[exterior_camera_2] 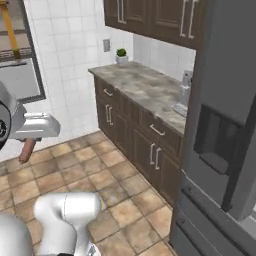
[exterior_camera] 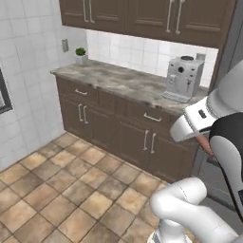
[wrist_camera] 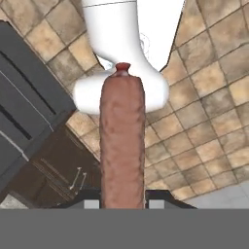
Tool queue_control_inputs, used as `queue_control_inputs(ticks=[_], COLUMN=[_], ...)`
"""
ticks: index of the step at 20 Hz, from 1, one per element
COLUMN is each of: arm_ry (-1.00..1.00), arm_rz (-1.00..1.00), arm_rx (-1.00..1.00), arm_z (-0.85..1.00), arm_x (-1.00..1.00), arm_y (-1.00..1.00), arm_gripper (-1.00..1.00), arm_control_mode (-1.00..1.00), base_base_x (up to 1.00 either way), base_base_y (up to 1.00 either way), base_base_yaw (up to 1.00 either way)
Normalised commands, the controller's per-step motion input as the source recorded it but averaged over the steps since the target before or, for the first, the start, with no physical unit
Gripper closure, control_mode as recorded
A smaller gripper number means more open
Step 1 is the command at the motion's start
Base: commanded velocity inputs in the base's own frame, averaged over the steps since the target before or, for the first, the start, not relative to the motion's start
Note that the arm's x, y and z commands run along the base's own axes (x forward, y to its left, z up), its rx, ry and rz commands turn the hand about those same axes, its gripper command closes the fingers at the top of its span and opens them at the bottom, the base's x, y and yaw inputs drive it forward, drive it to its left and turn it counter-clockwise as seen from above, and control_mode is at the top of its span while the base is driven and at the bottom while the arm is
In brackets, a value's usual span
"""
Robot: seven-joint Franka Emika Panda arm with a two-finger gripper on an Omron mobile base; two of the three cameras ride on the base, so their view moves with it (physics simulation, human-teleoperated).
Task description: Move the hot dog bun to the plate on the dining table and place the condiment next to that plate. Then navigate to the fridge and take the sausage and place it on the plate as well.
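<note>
Over tan floor tiles (wrist_camera: 214, 82) — sausage (wrist_camera: 122, 146), reddish-brown, slim, pinched between fingers (wrist_camera: 156, 202).

A coffee machine (exterior_camera: 184, 78) stands on the counter (exterior_camera: 118, 80) beside the fridge (exterior_camera_2: 220, 150); a potted plant (exterior_camera: 81, 55) sits at the counter's far end, wall cabinets (exterior_camera: 142, 16) above.

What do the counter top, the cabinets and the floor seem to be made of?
Counter top: probably polished marble or stone, grey-beige with cloudy veins. Cabinets: dark brown wood, faint grain, slim metal handles. Floor: likely matte terracotta or stone tiles, mottled brown squares with dark grout.
</note>
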Motion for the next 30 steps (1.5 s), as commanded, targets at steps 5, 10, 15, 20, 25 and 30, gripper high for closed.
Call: queue_control_inputs(ticks=[5,10,15,20,25,30], arm_ry=[0.0,0.0,0.0,0.0,0.0,0.0], arm_rz=[0.0,0.0,0.0,0.0,0.0,0.0], arm_rx=[0.0,0.0,0.0,0.0,0.0,0.0], arm_z=[0.0,0.0,0.0,0.0,0.0,0.0], arm_x=[0.0,0.0,0.0,0.0,0.0,0.0], arm_y=[0.0,0.0,0.0,0.0,0.0,0.0], arm_gripper=[1.0,1.0,1.0,1.0,1.0,1.0], arm_control_mode=[1.0,1.0,1.0,1.0,1.0,1.0], base_base_x=[-0.04,0.0,-0.01,-0.01,0.0,0.31], base_base_y=[0.3,0.21,0.23,0.28,0.3,0.33], base_base_yaw=[0.99,1.0,1.0,1.0,0.95,0.79])
